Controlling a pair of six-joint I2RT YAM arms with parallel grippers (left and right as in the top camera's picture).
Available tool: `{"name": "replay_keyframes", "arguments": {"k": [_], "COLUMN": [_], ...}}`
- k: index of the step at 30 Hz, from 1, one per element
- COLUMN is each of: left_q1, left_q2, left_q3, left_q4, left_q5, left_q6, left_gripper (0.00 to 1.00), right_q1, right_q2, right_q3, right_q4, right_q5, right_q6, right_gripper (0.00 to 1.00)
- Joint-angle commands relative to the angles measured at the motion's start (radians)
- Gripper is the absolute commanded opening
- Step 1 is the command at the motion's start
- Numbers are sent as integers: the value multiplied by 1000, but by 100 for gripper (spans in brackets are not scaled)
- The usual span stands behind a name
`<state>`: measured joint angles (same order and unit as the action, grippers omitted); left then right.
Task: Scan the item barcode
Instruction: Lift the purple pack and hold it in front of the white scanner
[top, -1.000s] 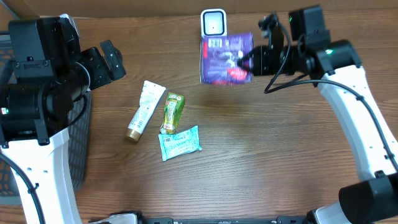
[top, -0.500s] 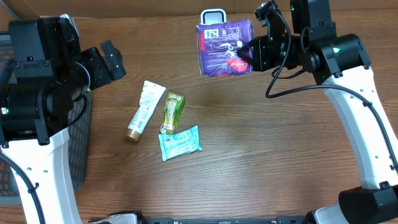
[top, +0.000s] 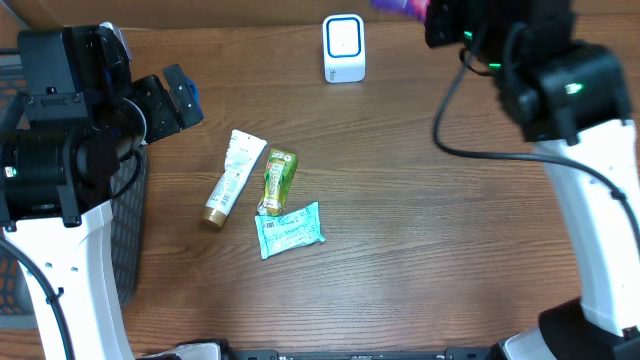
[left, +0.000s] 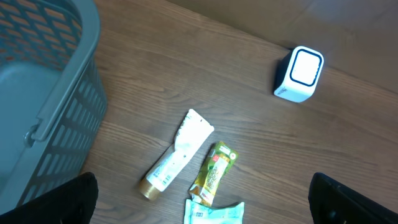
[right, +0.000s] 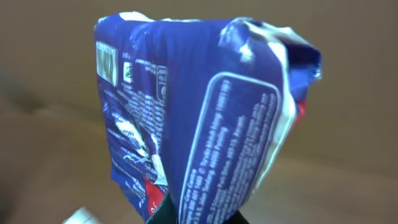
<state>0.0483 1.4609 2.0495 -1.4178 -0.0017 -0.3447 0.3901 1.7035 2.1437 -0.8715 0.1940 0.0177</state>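
Note:
My right gripper (right: 193, 214) is shut on the lower edge of a blue-purple packet (right: 199, 106), which stands up from the jaws and fills the right wrist view. A barcode (right: 106, 62) shows near its upper left corner. In the overhead view only a sliver of the packet (top: 393, 5) shows at the top edge, right of the white scanner (top: 343, 48). My left gripper (left: 205, 205) stands open at the far left, high above the table, with nothing between its fingers.
A white tube (top: 231, 177), a green packet (top: 278, 180) and a teal packet (top: 289, 230) lie together left of centre. A grey basket (left: 43, 93) stands at the left edge. The scanner (left: 300, 73) sits at the back.
The right arm has lifted the packet up and back from in front of the scanner, almost out of the overhead view. The left arm has not moved.

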Motion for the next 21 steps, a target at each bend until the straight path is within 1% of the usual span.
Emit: {"name": "replay_keyframes", "arguments": {"k": [1,3,5,9,12,16,18,21], "left_q1": [4,4,4,4,4,4,4,4], "left_q2": [5,5,5,5,5,5,5,5], "left_q3": [13,13,13,13,13,13,13,13], "left_q4": [0,0,0,0,0,0,0,1], "left_q5": [-9,-8,-8,-8,-9,-9,-9,-8], "left_q6": [8,8,8,8,8,8,8,8], "left_gripper": [99,100,99,100,100,100,99,100], "right_q1": [106,137,157,164,163,163,163,164], "right_q2": [113,163,220,312,386,470,513,572], "right_q3": [16,16,16,16,16,16,16,15], "right_q4": [111,187,274,365,418,513,533,549], "right_q5": [610,740,817,815,816,793,743,695], "right_q6": [-216,-292,-360,-474,-672,-853,-962,-1080], "right_gripper": [4,4,4,4,4,4,4,4]}}
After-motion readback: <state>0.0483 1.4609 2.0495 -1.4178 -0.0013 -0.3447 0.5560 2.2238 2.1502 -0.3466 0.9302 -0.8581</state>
